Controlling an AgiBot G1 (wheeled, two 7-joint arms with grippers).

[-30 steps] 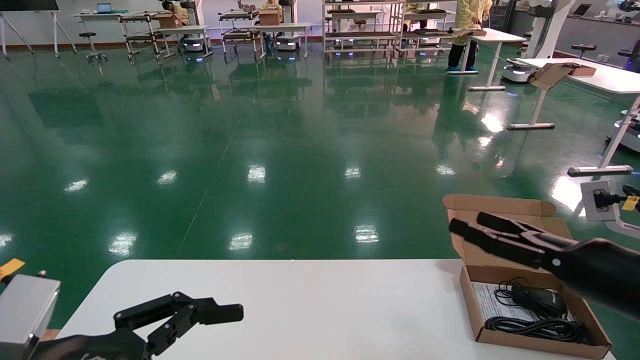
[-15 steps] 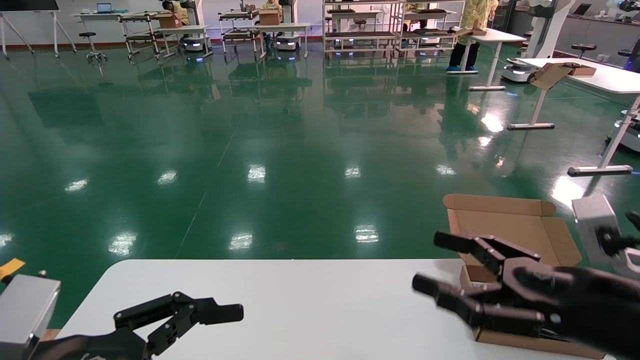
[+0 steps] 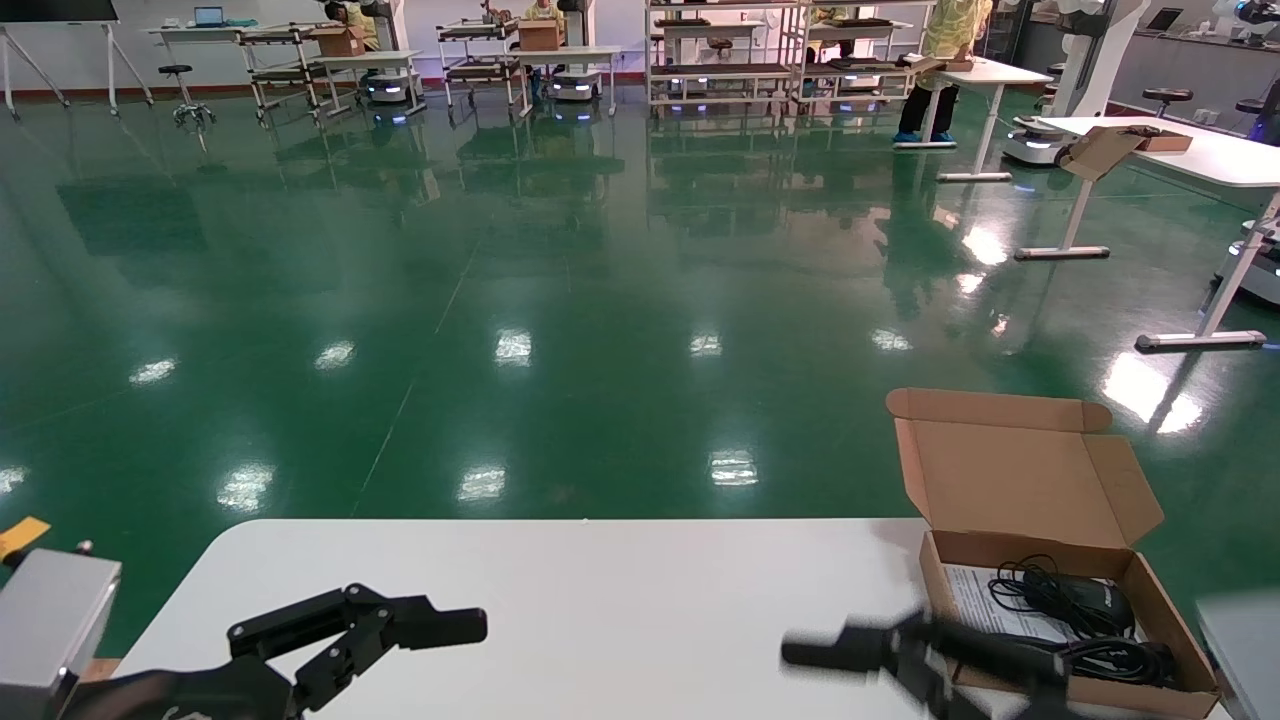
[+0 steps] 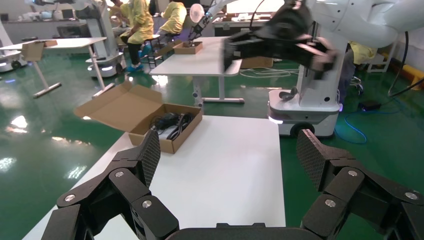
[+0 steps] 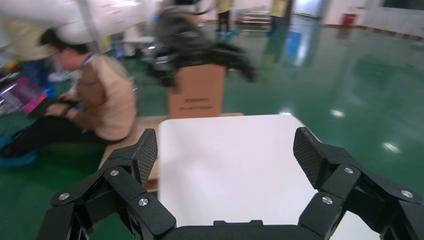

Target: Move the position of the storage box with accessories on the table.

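Observation:
The storage box [image 3: 1060, 690] is a shallow brown cardboard box at the far right of the white table [image 3: 600, 590]. Its flap lid [image 3: 1015, 480] stands open. Inside lie a black power adapter [image 3: 1090, 602], black cables [image 3: 1105, 655] and a white paper sheet [image 3: 972, 600]. My right gripper [image 3: 860, 655] is open and empty, high over the table just left of the box. My left gripper [image 3: 420, 625] is open and empty at the front left. The left wrist view shows the box [image 4: 187, 132] far ahead of the left gripper [image 4: 230, 152]. The right wrist view shows the right gripper [image 5: 225, 150] over bare table [image 5: 225, 165].
Green floor lies beyond the table's far edge. Other white tables [image 3: 1190, 150] stand at the back right. A seated person [image 5: 100, 100] and a brown carton [image 5: 197, 95] are beyond the table's left end. A white robot base [image 4: 305, 107] stands by the table.
My right gripper has moved from in front of the open lid to high over the table, left of the box and nearer me. The left gripper and box have not moved.

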